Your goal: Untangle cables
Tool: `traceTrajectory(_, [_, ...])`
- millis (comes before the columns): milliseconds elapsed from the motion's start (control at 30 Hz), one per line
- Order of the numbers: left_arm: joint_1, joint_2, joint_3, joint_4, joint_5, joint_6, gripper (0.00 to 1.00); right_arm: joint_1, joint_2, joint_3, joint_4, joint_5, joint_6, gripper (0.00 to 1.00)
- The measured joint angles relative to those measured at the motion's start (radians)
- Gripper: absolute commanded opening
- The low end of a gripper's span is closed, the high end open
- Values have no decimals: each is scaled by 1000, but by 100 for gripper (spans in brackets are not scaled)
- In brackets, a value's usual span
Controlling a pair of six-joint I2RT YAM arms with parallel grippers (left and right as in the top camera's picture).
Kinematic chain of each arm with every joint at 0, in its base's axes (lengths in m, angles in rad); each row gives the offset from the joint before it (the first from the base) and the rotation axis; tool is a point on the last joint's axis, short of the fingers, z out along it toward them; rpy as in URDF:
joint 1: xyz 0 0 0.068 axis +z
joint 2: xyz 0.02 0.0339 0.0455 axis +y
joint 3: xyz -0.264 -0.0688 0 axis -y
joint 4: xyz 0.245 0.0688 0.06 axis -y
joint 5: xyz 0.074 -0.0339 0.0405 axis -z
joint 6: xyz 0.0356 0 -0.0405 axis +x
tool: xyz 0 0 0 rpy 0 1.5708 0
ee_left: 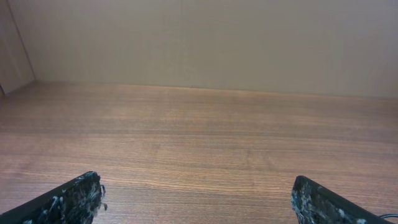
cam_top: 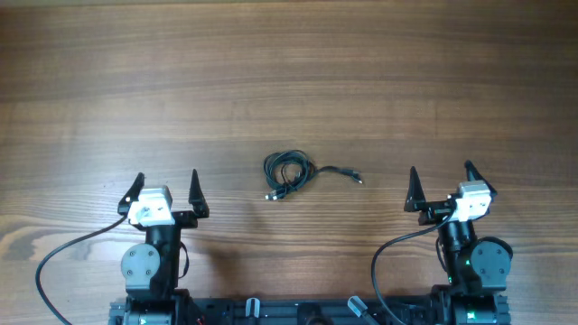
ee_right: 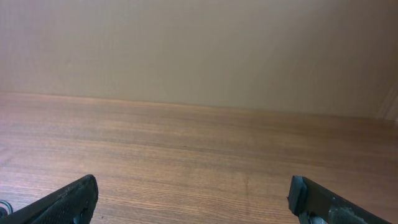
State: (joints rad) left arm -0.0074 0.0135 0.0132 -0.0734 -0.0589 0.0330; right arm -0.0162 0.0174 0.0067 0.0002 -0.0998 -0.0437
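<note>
As the overhead view comes up on my screen, I see the cables (cam_top: 291,173) lying on the bench (cam_top: 289,72) as one small, loose coil. It sits roughly midway between my two arms and a little farther out than either. The coil is dark and thin, with several loops overlapping; I cannot tell from here how many separate wires are in it. One strand trails off to the right and ends in a small plug (cam_top: 359,180). A shorter end with a pale tip (cam_top: 270,195) pokes out at the coil's lower left.

My left hand (cam_top: 167,174) sits toward my side of the bench, to the left of the coil and well apart from it. Its two fingers are spread wide with nothing between them. My right hand (cam_top: 441,168) is on the other side of the coil, spread just as wide and holding nothing. The trailing plug lies nearer to it than the coil does, but does not touch it.

Both wrist views agree. In the left one, a dark fingertip (ee_left: 74,199) shows at each lower corner, with wood grain between them and a plain beige wall (ee_left: 199,43) beyond; the right one looks the same. Thin black leads (cam_top: 63,257) curve from my hands back toward the near edge.
</note>
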Motion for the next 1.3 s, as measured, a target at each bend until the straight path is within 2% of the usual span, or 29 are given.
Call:
traceTrajectory(200, [0, 52, 0, 2, 0, 0, 100, 0, 0, 0, 0, 5, 0, 99])
traceTrajectory(1300, [0, 53, 0, 2, 0, 0, 100, 0, 0, 0, 0, 8, -3, 100])
